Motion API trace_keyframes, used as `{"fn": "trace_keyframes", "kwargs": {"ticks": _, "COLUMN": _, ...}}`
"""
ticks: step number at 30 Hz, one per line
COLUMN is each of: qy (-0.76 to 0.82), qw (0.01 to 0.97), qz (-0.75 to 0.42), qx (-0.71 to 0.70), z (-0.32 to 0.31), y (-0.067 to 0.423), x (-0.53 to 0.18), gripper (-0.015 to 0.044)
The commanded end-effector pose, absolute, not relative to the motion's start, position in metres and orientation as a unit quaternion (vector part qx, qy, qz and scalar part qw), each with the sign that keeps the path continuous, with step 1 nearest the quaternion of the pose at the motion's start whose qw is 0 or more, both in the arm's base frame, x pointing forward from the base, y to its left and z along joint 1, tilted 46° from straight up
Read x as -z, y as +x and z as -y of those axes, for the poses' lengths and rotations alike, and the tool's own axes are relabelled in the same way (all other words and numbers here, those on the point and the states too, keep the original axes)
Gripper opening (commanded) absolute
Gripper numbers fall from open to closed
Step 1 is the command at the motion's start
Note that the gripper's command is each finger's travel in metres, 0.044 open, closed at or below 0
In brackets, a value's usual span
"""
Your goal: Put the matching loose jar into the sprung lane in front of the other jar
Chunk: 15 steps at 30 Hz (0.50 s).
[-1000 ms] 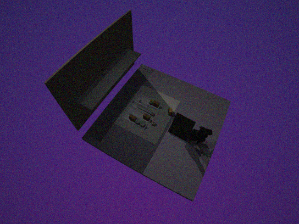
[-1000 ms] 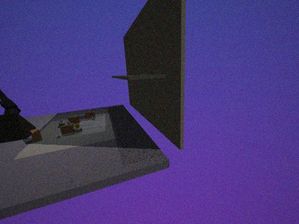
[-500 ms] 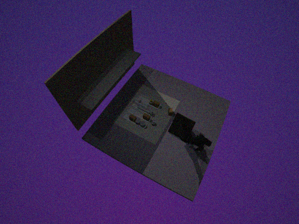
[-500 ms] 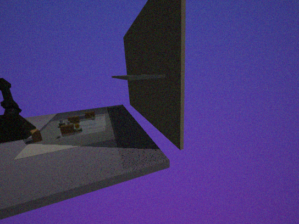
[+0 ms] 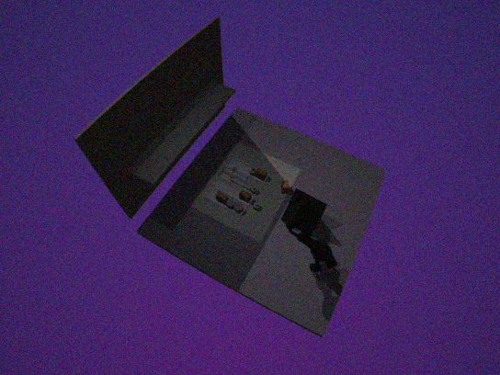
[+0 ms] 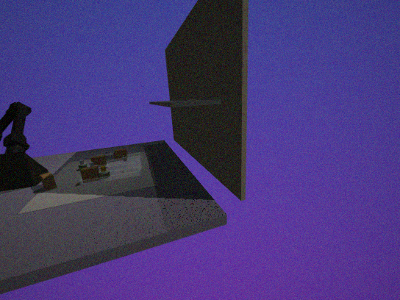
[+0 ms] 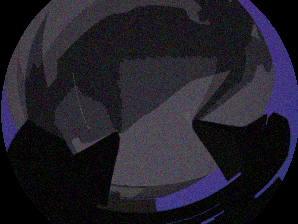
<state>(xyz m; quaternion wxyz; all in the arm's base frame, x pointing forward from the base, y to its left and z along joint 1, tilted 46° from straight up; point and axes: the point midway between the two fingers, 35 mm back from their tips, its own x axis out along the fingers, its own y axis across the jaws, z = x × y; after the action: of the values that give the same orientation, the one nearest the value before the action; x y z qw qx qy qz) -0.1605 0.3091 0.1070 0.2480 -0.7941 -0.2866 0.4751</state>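
Dim light. Gripper is seen spread wide, nothing between its fingers — only table surface below. A loose brown jar stands just beside the pale shelf unit; other jars are ranged on it. Lane details too small to tell.
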Motion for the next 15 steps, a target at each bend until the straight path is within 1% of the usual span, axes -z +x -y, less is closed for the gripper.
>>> {"fn": "trace_keyframes", "kwargs": {"ticks": 1, "qy": -0.718, "qw": 0.382, "qz": 0.197, "qx": -0.548, "z": -0.335, "y": -0.139, "x": -0.145, "gripper": 0.0440}}
{"fn": "trace_keyframes", "kwargs": {"ticks": 5, "qy": -0.646, "qw": 0.471, "qz": 0.122, "qx": -0.588, "z": -0.349, "y": -0.115, "x": -0.170, "gripper": 0.0440}}
{"fn": "trace_keyframes", "kwargs": {"ticks": 15, "qy": -0.479, "qw": 0.614, "qz": -0.052, "qx": -0.625, "z": -0.365, "y": -0.046, "x": -0.199, "gripper": 0.0440}}
